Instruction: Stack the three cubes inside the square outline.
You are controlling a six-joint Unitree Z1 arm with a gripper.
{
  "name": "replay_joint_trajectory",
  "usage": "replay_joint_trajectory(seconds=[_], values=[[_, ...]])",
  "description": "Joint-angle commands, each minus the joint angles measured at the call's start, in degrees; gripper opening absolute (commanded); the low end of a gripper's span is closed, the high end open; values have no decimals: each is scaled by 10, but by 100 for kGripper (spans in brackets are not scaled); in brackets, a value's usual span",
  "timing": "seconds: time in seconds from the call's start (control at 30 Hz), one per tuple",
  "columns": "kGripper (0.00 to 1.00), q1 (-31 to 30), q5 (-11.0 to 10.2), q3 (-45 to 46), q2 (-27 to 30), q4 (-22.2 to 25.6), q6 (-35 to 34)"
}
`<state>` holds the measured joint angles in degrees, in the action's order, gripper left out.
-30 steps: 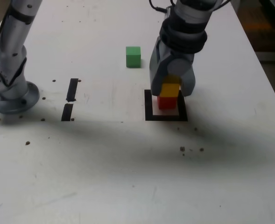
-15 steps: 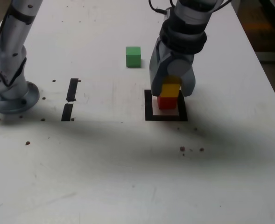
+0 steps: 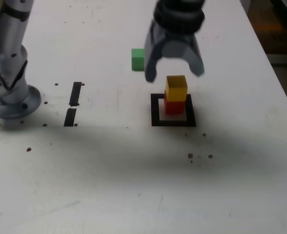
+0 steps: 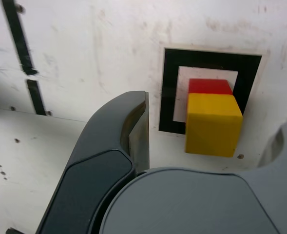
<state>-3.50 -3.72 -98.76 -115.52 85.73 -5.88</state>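
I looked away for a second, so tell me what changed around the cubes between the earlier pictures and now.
The gripper let go of the yellow cube, opened its jaws and lifted off above the stack. The yellow cube stayed on the red cube inside the square outline. The green cube did not move and sits apart on the table, partly behind the raised gripper.

White table (image 3: 109, 195) with scuffed, scratched top, small dark specks (image 3: 200, 156) scattered over it, two short black strips (image 3: 73, 103) end to end, broad soft shadow across the middle, brownish floor (image 3: 279, 34) past the exterior view's right edge
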Motion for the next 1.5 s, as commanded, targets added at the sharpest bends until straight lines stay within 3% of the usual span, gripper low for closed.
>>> replay_joint_trajectory(seconds=[0.0,0.13,0.23,0.4,0.53,1.07,1.2,1.47], values=[[100,24,-8,13,27,7,11],[100,97,-22,63,63,9,57],[100,162,-45,110,74,0,102],[100,230,-74,167,77,-56,161],[99,252,-75,186,70,-104,188],[97,257,-70,218,8,-192,192],[88,257,-68,224,9,-197,192],[55,257,-58,230,2,-218,192]])
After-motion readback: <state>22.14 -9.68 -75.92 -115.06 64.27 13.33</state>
